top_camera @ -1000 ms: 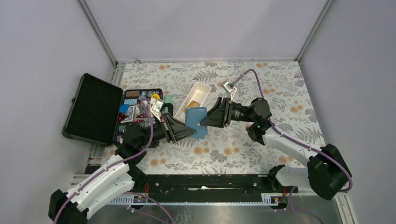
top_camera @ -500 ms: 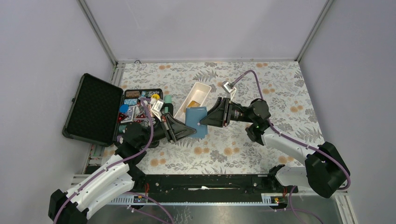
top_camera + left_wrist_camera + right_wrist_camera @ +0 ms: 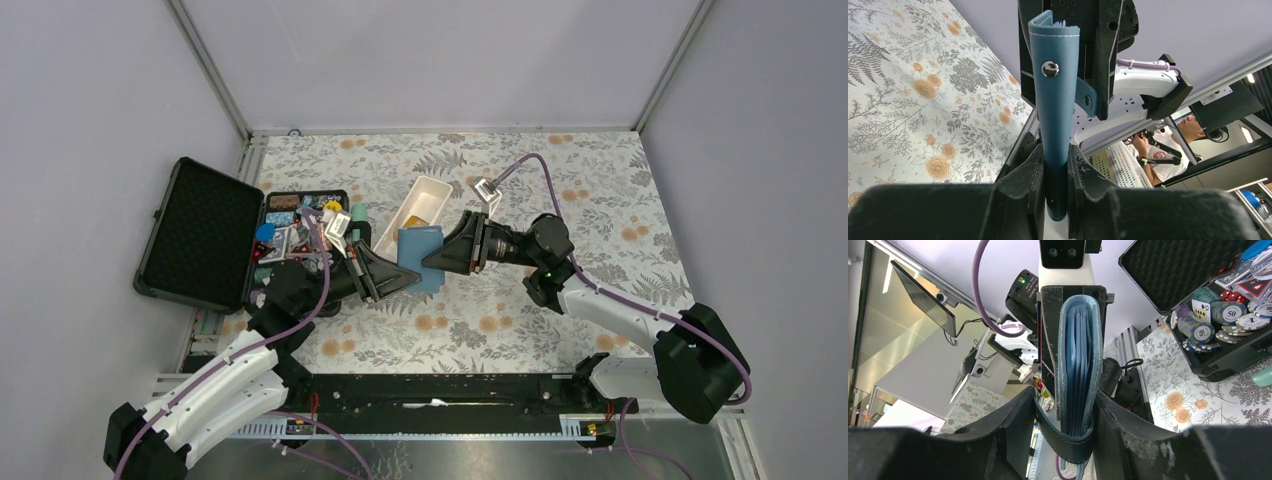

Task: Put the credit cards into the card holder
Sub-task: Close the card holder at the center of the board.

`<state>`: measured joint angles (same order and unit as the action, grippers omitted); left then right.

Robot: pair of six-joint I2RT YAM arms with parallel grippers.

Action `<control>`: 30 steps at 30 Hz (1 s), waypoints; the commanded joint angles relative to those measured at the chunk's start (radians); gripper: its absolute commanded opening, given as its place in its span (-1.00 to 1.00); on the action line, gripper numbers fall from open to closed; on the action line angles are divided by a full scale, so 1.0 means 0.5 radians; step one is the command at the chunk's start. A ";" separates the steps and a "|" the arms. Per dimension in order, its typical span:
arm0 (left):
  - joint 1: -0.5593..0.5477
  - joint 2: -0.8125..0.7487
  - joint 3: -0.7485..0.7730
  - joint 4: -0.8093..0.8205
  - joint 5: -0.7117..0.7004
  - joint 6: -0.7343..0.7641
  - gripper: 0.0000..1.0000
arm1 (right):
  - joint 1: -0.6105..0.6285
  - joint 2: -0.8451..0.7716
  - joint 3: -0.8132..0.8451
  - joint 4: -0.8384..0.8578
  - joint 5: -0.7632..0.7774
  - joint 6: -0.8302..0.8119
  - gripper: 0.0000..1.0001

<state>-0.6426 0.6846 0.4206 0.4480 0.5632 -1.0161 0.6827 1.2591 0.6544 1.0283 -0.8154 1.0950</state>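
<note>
The teal-blue card holder [image 3: 421,256] is held upright above the mat between both arms. My left gripper [image 3: 404,277] is shut on its lower edge; in the left wrist view both pads pinch the card holder [image 3: 1055,95], and its snap stud is bare. My right gripper [image 3: 431,259] is open and straddles the opposite edge. In the right wrist view the card holder [image 3: 1077,365] shows its lighter blue pages, and its loose tab [image 3: 1064,442] bows against one finger. A golden-orange credit card [image 3: 421,211] lies in the white tray. The dark card is not visible.
The long white tray [image 3: 402,222] stands just behind the card holder. An open black case [image 3: 200,232] lies at the left, and its tray of chips and trinkets [image 3: 290,228] is next to my left arm. The case and chips also show in the right wrist view [image 3: 1215,315].
My right gripper has closed slightly, still straddling the card holder's edge. My left gripper has stayed shut on the card holder.
</note>
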 commanded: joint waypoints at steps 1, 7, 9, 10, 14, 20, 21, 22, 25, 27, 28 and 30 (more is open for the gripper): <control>0.000 0.002 0.086 0.100 -0.094 -0.023 -1.00 | 0.048 -0.014 -0.001 0.079 0.020 -0.057 -0.06; 0.000 0.003 0.071 0.120 -0.097 -0.041 -1.00 | 0.055 0.010 -0.021 0.171 0.029 -0.007 -0.01; 0.000 -0.005 0.052 0.120 -0.107 -0.039 -1.00 | 0.057 -0.002 -0.004 0.138 0.041 -0.018 0.01; 0.000 -0.009 0.045 0.121 -0.112 -0.041 -1.00 | 0.057 -0.020 0.004 0.107 0.051 -0.036 0.01; 0.000 -0.016 0.029 0.138 -0.114 -0.053 -1.00 | 0.057 -0.038 0.029 0.041 0.082 -0.069 -0.06; 0.000 0.004 0.036 0.160 -0.103 -0.069 -1.00 | 0.071 0.032 0.031 0.163 0.030 0.019 -0.09; 0.000 0.009 0.038 0.166 -0.100 -0.072 -1.00 | 0.075 0.035 0.032 0.160 0.039 0.016 -0.12; 0.000 0.014 0.041 0.166 -0.097 -0.071 -1.00 | 0.074 0.039 0.033 0.158 0.046 0.016 -0.14; 0.000 0.030 0.045 0.167 -0.087 -0.069 -1.00 | 0.091 0.066 0.047 0.161 0.053 0.018 -0.19; 0.003 0.048 0.051 0.168 -0.079 -0.066 -1.00 | 0.105 0.092 0.060 0.178 0.054 0.024 -0.22; 0.000 0.054 0.052 0.173 -0.078 -0.066 -1.00 | 0.110 0.102 0.064 0.191 0.052 0.033 -0.24; 0.000 0.061 0.047 0.183 -0.069 -0.066 -1.00 | 0.111 0.122 0.064 0.242 0.062 0.061 -0.24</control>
<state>-0.6426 0.7074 0.4206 0.4652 0.5419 -1.0481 0.7181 1.3052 0.6460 1.0504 -0.7788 1.1011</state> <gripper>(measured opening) 0.168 0.384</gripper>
